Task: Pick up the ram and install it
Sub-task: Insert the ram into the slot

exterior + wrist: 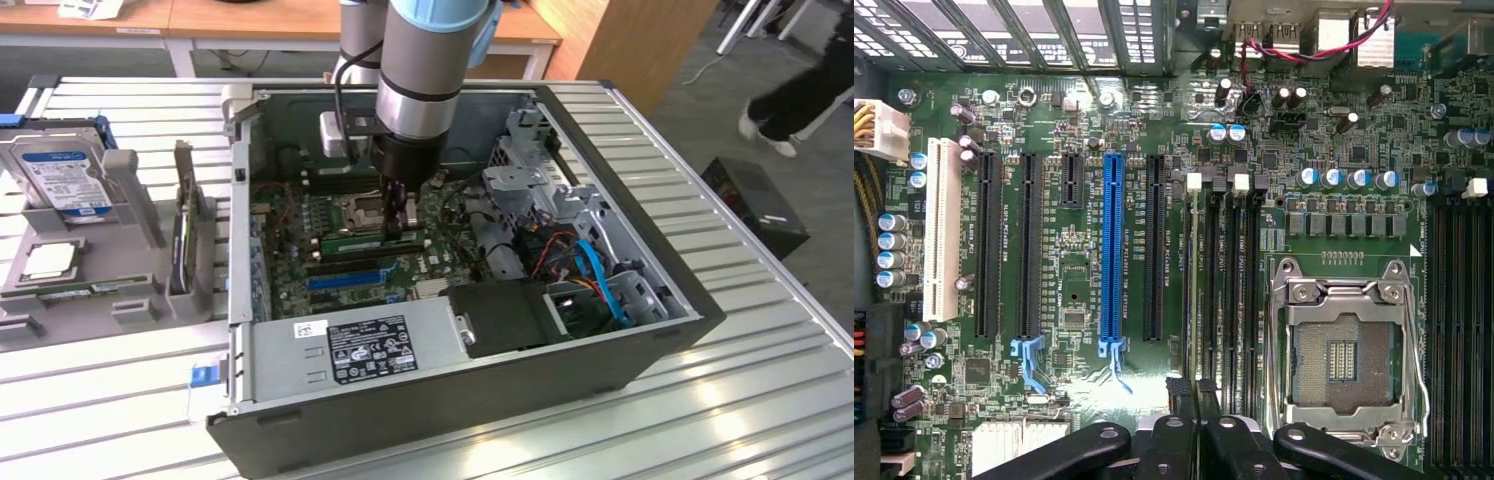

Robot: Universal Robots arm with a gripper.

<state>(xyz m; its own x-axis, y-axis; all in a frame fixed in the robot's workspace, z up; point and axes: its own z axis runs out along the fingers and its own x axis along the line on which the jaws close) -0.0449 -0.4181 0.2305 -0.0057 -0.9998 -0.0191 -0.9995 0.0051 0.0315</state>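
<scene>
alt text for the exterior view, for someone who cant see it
A robot arm reaches down into an open computer case, its gripper shut on a green ram stick over the motherboard. A tray beside the case, on the exterior view's left, holds a hard drive.

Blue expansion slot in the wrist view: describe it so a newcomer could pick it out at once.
On the green motherboard, beside the empty silver processor socket, long plastic slots lie in parallel. The long blue expansion slot lies among them, between black slots; among its neighbours it alone is blue.
</scene>
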